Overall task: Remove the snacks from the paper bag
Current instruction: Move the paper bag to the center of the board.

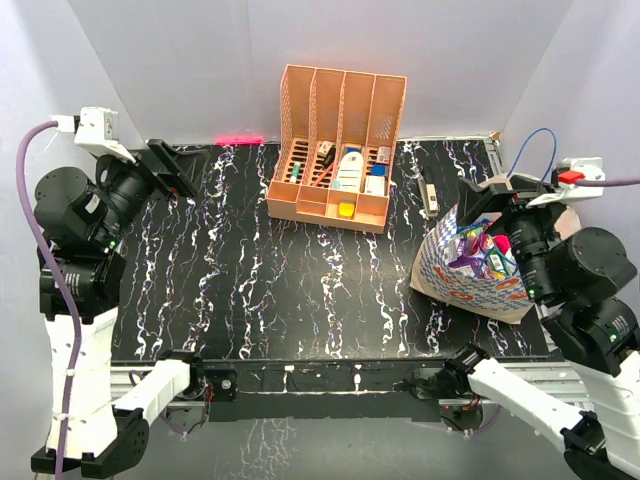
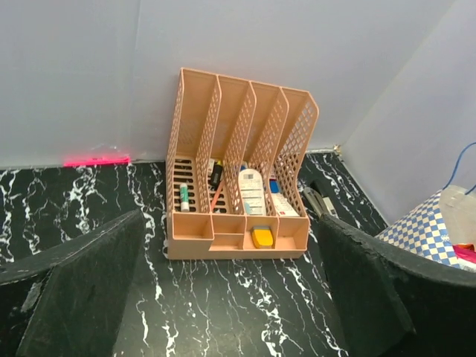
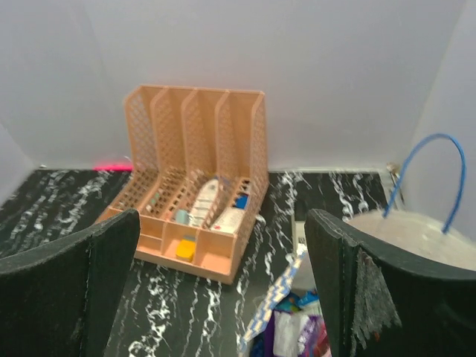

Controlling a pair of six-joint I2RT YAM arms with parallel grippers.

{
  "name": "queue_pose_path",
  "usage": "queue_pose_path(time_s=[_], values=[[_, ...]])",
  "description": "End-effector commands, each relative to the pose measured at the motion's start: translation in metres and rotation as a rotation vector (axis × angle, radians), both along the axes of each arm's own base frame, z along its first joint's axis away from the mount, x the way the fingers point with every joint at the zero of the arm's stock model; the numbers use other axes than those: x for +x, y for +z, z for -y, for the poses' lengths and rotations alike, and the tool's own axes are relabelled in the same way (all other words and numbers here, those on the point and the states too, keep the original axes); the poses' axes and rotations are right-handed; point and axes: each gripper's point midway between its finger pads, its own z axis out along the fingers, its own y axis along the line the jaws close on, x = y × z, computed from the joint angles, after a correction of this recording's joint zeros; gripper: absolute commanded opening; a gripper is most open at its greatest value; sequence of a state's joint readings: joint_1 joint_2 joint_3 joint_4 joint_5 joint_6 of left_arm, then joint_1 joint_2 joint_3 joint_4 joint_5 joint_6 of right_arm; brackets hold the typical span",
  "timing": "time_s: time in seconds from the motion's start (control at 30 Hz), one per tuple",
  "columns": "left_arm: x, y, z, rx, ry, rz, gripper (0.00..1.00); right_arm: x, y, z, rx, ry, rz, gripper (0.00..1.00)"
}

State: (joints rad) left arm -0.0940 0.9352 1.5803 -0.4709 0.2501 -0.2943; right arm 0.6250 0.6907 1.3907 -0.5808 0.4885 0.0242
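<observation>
The blue-and-white checked paper bag (image 1: 455, 272) stands at the right of the black marbled table, its mouth open upward, a blue string handle (image 1: 528, 148) above it. Several glossy snacks (image 1: 480, 250), purple, blue and red, show inside it. In the right wrist view the bag's edge (image 3: 274, 303) and purple and blue snacks (image 3: 297, 333) lie below the open right gripper (image 3: 219, 297). My right gripper (image 1: 487, 205) hovers over the bag's far rim, empty. My left gripper (image 1: 172, 168) is open and empty at the far left, well away from the bag (image 2: 430, 225).
An orange slotted organizer (image 1: 337, 150) with small bottles and boxes stands at the back centre, also in the left wrist view (image 2: 239, 171) and the right wrist view (image 3: 195, 178). A grey stapler-like object (image 1: 428, 193) lies between it and the bag. A pink strip (image 1: 238, 140) lies by the back wall.
</observation>
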Motion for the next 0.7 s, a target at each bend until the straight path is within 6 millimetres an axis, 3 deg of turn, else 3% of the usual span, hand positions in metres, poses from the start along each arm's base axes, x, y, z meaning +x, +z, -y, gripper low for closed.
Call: queue_pose_path(time_s=[0.0, 0.37, 0.67], values=[[0.008, -0.008, -0.003, -0.008, 0.030, -0.017, 0.98, 0.013, -0.028, 0.008, 0.034, -0.071, -0.101, 0.98], [0.018, -0.057, 0.008, 0.027, 0.003, -0.098, 0.98, 0.010, -0.071, 0.052, 0.137, -0.255, -0.220, 0.98], [0.027, -0.098, 0.030, 0.004, -0.085, -0.127, 0.98, 0.012, -0.077, 0.081, 0.265, -0.420, -0.246, 0.98]])
